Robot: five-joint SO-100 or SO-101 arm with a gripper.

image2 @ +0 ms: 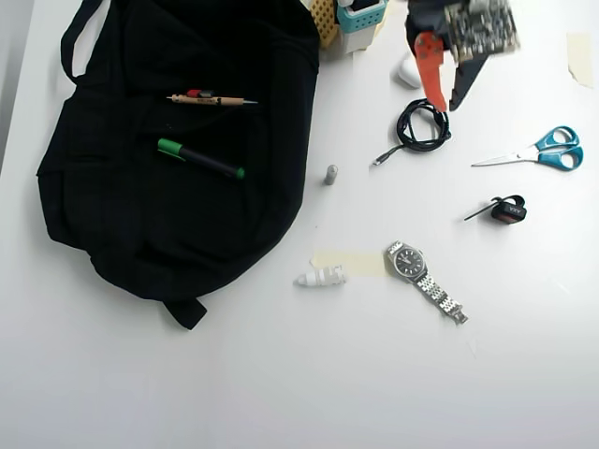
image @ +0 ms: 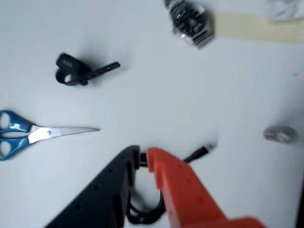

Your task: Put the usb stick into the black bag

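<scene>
While the gripper (image2: 447,105) hangs over the white table (image2: 281,393) at the upper right of the overhead view, its orange and black fingers are drawn nearly together, with only a narrow gap at the tips in the wrist view (image: 143,156); something dark sits in that gap, and whether the claw is clenched on it cannot be told. Directly under the tips lies a coiled black cable (image2: 421,129), its plug end trailing toward the lower left of the overhead view. Blue-handled scissors (image2: 538,152) lie near the coil on its right, and a small black clip (image2: 506,210) lies below them. A grey cylinder (image2: 330,174) stands between the cable and the black bag (image2: 140,224). Lower down, a metal watch (image2: 416,267) lies just beside a strip of tape (image2: 348,260), with a white ribbed piece (image2: 321,278) at the tape's left end. The usb stick (image2: 194,94) rests on top of the bag near its upper edge, touching a pencil (image2: 220,100); a green-capped marker (image2: 201,159) lies on the bag below them.
</scene>
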